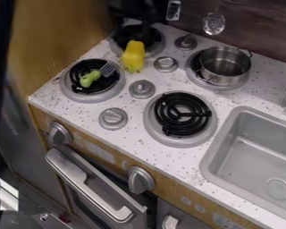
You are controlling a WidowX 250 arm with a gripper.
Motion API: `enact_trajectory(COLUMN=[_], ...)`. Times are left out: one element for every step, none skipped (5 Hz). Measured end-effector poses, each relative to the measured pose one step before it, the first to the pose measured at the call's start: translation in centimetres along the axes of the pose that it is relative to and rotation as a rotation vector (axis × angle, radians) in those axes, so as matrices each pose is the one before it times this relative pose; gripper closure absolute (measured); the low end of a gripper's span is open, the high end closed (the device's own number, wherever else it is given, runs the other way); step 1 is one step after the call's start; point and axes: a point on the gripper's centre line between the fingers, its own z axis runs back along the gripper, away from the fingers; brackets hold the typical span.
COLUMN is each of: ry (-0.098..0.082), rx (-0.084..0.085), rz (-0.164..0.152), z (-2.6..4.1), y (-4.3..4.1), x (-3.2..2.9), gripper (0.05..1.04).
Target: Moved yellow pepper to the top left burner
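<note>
Camera view: gripper at 12 o'clock, dark against the far burner; cannot tell whether released or clenched on anything. Yellow pepper overlaps that burner's 6 o'clock rim in view. Green-handled slotted spatula on burner toward 10–11; metal pot at 2.

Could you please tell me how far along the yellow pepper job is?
It looks nearly done: the yellow pepper already overlaps the near edge of the top left burner. The gripper is close above; whether it holds the pepper I cannot tell. Probably left: settling it fully on the burner.
</note>
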Motion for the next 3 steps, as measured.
enact_trajectory(ry=[0.0736,0.1442,0.0981], rx=[-0.0465,-0.0672,-0.0237], rz=[-0.0062,-0.0873,-0.0895], z=[2.236,1.113,-0.465], y=[-2.169,-1.977,-1.965], x=[-3.006,-4.163,-2.366], gripper=[0.085,0.085,0.085])
